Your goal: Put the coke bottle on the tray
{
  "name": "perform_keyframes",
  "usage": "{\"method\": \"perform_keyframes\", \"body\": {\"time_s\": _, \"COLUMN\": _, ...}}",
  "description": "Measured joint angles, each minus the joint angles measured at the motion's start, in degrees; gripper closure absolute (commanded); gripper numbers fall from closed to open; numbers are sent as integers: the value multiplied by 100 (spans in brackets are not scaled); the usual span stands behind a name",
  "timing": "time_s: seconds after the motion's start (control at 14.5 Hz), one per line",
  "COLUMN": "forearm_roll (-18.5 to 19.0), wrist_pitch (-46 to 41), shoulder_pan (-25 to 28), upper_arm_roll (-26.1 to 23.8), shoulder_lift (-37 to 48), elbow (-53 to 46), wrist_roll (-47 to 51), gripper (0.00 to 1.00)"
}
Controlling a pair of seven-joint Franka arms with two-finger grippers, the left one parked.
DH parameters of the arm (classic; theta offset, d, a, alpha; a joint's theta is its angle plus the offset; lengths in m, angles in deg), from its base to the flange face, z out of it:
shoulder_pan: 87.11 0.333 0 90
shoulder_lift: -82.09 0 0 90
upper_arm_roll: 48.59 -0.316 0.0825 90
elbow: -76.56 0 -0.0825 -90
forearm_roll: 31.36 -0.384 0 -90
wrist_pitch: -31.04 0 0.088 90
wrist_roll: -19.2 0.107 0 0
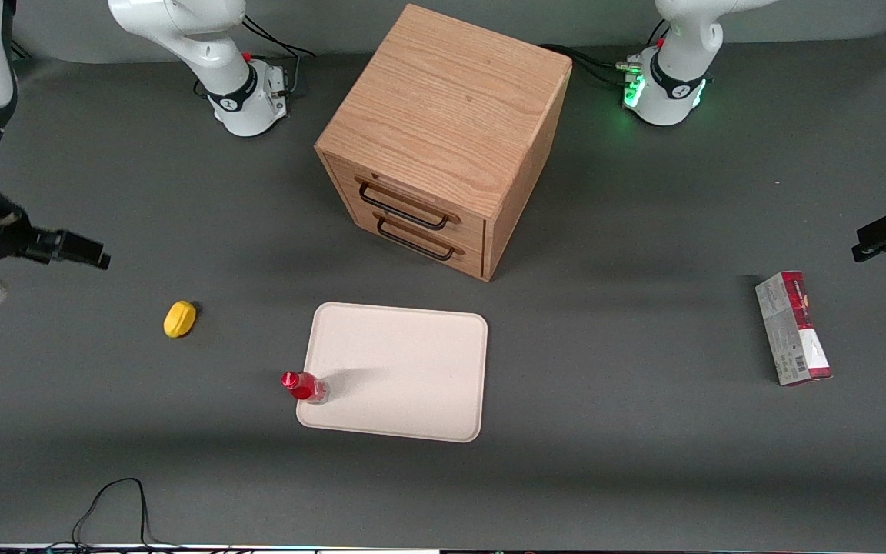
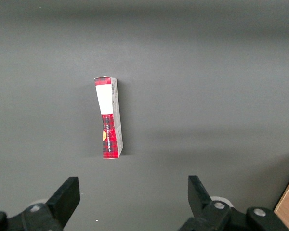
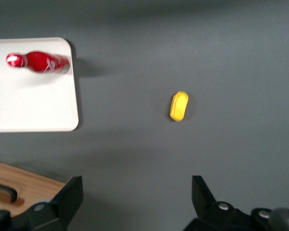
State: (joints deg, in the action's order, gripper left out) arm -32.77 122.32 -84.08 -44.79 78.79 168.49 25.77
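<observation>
The coke bottle [image 1: 305, 386] stands upright on the tray [image 1: 404, 369] corner; the gripper [image 1: 78, 250], fingers apart and empty, hovers well away at the working arm's end.

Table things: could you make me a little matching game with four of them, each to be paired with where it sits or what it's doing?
Things:
1. coke bottle
2. yellow lump
3. red and grey carton
4. gripper

Places or states:
A. lying flat toward the parked arm's end of the table
B. standing upright at the tray's edge
C. in the air at the working arm's end, fingers open, holding nothing
D. alone on the grey mat, between the tray and the working arm's end

Pairs: 1-B, 2-D, 3-A, 4-C
</observation>
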Motion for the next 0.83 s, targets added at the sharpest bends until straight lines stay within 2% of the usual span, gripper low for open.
{"method": "perform_keyframes", "body": {"time_s": 0.14, "forearm_roll": 15, "wrist_pitch": 93, "shoulder_pan": 108, "upper_arm_roll": -17, "shoulder_lift": 219, "elbow": 236, "wrist_roll": 0, "gripper": 0}}
{"method": "perform_keyframes", "body": {"time_s": 0.55, "forearm_roll": 24, "wrist_pitch": 224, "shoulder_pan": 157, "upper_arm_roll": -54, "shoulder_lift": 219, "elbow": 114, "wrist_roll": 0, "gripper": 0}}
{"method": "perform_keyframes", "body": {"time_s": 0.83, "forearm_roll": 28, "wrist_pitch": -32, "shoulder_pan": -55, "upper_arm_roll": -452, "shoulder_lift": 222, "elbow": 77, "wrist_roll": 0, "gripper": 0}}
